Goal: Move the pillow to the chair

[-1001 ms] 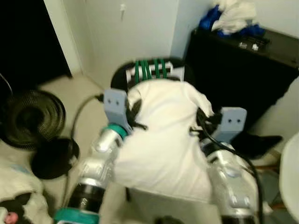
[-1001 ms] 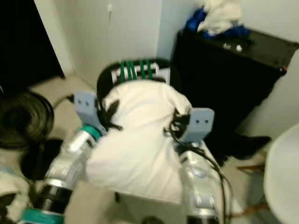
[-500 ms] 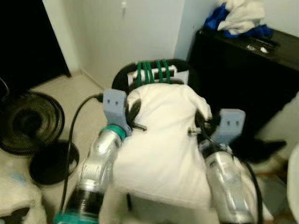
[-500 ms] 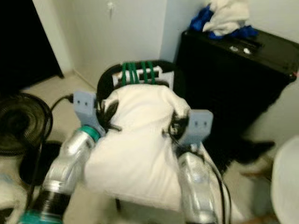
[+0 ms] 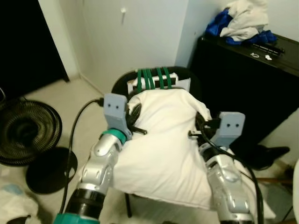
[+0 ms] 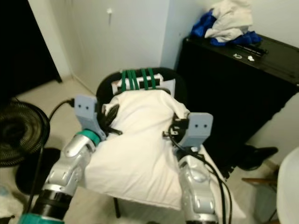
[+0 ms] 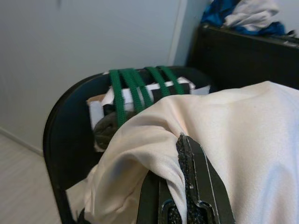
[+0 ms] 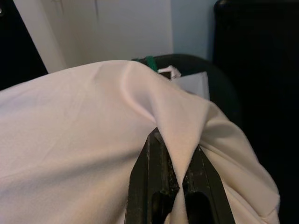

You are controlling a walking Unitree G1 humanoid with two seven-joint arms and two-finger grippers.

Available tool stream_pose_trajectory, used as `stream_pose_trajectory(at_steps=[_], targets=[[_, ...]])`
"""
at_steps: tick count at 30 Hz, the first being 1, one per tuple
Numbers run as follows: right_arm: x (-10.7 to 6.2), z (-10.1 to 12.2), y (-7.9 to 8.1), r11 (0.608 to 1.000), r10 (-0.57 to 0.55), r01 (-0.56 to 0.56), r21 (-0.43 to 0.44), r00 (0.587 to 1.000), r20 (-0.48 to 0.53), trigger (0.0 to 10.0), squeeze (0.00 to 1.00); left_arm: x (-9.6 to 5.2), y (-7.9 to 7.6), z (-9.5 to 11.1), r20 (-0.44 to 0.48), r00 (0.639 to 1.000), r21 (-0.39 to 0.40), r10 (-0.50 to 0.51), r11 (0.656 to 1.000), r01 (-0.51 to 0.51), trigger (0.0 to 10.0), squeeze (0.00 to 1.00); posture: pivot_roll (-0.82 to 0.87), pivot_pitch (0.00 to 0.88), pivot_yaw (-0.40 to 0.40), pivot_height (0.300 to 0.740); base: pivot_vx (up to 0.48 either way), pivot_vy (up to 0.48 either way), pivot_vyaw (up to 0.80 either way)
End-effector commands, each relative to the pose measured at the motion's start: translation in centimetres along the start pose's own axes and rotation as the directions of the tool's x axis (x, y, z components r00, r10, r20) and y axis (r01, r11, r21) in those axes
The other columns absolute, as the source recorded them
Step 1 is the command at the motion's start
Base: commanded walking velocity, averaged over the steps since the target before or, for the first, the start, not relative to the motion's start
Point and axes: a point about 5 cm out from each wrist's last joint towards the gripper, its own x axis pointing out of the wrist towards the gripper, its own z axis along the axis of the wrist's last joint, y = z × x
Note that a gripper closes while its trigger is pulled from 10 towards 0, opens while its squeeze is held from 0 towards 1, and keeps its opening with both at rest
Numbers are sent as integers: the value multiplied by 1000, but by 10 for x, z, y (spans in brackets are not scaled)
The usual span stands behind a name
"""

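1. Pillow [image 5: 163,144]: white, held up between both arms above the chair [image 5: 122,81], its far edge over the seat and just short of the backrest. Near edge hangs toward the robot.
2. Left gripper [image 7: 180,186]: clamped on a pinched fold at the pillow's left far corner. In the left wrist view the black fingers [image 7: 198,186] close on the cloth, which bunches over them.
3. Right gripper [image 8: 175,186]: clamped on a fold at the pillow's right far corner. In the right wrist view the cloth is drawn into a ridge between the two fingers [image 8: 147,182].
4. Chair: black, rounded back, standing before the white wall [image 5: 140,32]. A white box [image 7: 154,91] is tied to the backrest with green cord [image 7: 124,93] in several strands.
5. Both silver arms reach forward side by side, the pillow spanning the gap between them. A blue-grey plate sits at each wrist.
6. Cabinet [image 5: 243,79]: black, just to the right of the chair. Blue and white cloths [image 5: 243,23] are piled on its top.
7. Fan [image 5: 28,133]: black, on the floor to the left, well apart from the chair.
8. Cable [image 5: 77,126]: black, runs from the left wrist down toward the floor.
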Motion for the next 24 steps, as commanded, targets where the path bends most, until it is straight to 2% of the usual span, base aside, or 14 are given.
stream_pose_trajectory(at_steps=[1, 8, 24], targets=[[3, 4, 11, 998, 57, -57, -5, 998, 21, 10000, 0, 3, -10, 10, 49, 998, -1, -40, 999, 40, 10000, 0, -58, 14, 68, 740, 0, 0, 0], [4, 3, 12, 998, 64, -64, -4, 998, 21, 10000, 0, 2, -10, 10, 50, 998, 34, -44, 999, 42, 10000, 0, -57, 4, 65, 740, 0, 0, 0], [4, 2, 12, 998, 62, -62, -9, 998, 16, 10000, 0, 2, -12, 10, 50, 998, 32, -43, 999, 41, 10000, 0, -59, 4, 63, 740, 0, -357, 0]])
